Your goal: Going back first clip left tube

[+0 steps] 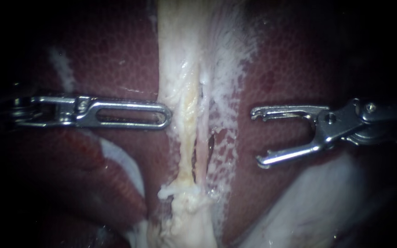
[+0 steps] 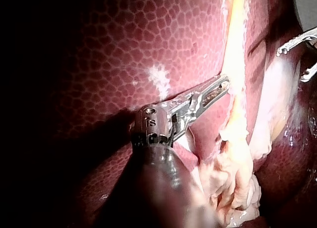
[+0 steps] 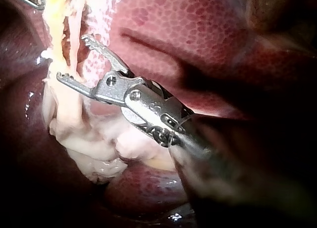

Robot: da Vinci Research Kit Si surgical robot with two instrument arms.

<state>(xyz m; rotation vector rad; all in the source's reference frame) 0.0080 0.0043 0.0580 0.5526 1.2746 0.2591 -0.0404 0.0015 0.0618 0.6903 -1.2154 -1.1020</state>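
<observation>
Our left instrument (image 1: pixel 164 115) lies low over the liver (image 1: pixel 116 55). Its end effector is closed on nothing: the two slotted jaws lie flat together, and the left wrist view shows no gap between them. The left tube (image 1: pixel 185 142), a yellowish-white strand, runs straight across just ahead of that closed tip. It is so near that we cannot tell whether the metal touches it. Just beyond it, on the side away from the left end effector, lies the thinner, pinkish right tube (image 1: pixel 201 154), with a dark slit alongside. Both tubes sit in a pale fibrous band (image 1: pixel 180 50) laid over the liver, and at one end they run into a ragged white clump (image 1: pixel 184 206). Our right instrument (image 1: pixel 257 137) faces them from the opposite side. Its end effector is wide open and holds nothing: the two hooked jaws stand well apart, with only liver surface showing in the gap. Its tips are near the tubes but apart from them in the endoscope view, with a strip of whitish film over the liver in between. In the right wrist view the tubes lie just ahead of the open jaws, and the clump sits beside and below the end effector. The two end effectors point toward each other with both tubes between them.
</observation>
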